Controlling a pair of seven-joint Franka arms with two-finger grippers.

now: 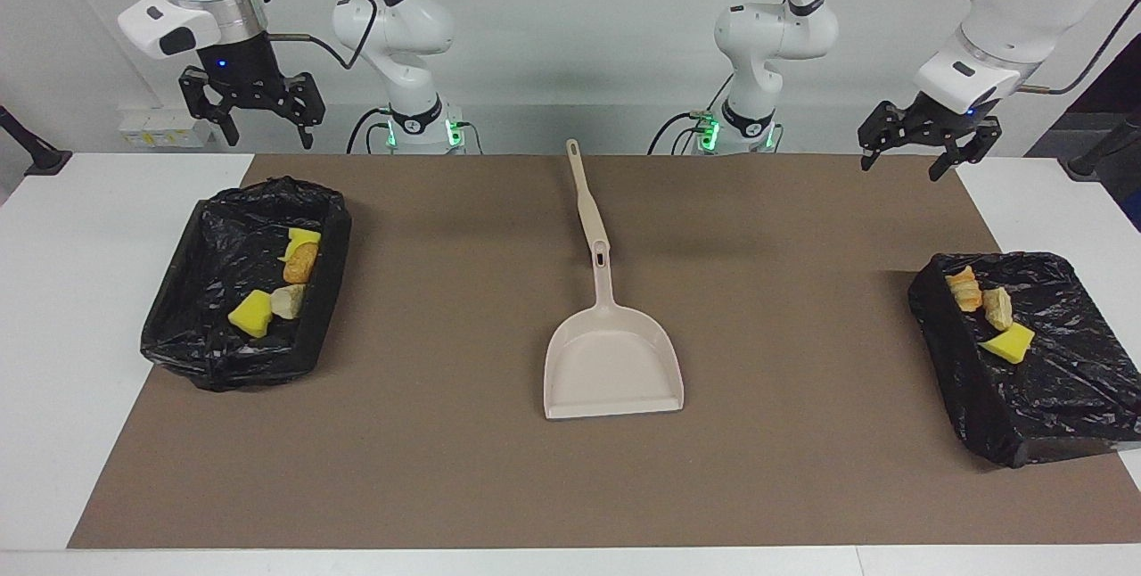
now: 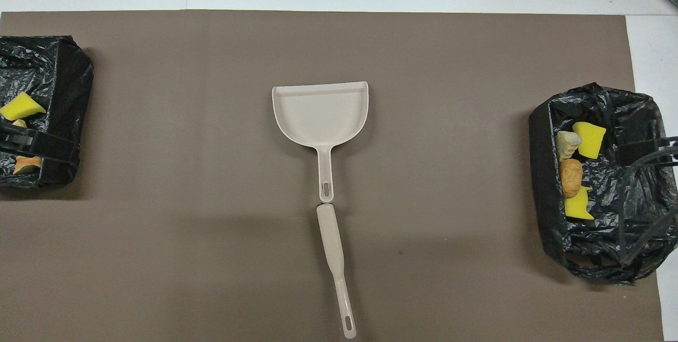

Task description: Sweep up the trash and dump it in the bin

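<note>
All the trash lay in two bins lined with black bags: yellow sponge chunks and bread-like lumps (image 1: 283, 282) in the bin (image 1: 178, 326) at the right arm's end of the table, and more pieces (image 1: 989, 313) in the bin (image 1: 1061, 398) at the left arm's end. None was loose on the brown mat (image 1: 446, 469). The dustpan (image 1: 613, 366) lay empty mid-table, the brush (image 1: 584, 193) in line with its handle and nearer the robots.

By the look of it the job was finished, so the sensible step was to park both arms high without snagging a bag.

The left gripper (image 1: 923, 144) hung raised near the bin at its end of the table, jaws apart, holding nothing. The right gripper (image 1: 245, 108) hung high near its own base, likewise spread and empty
</note>
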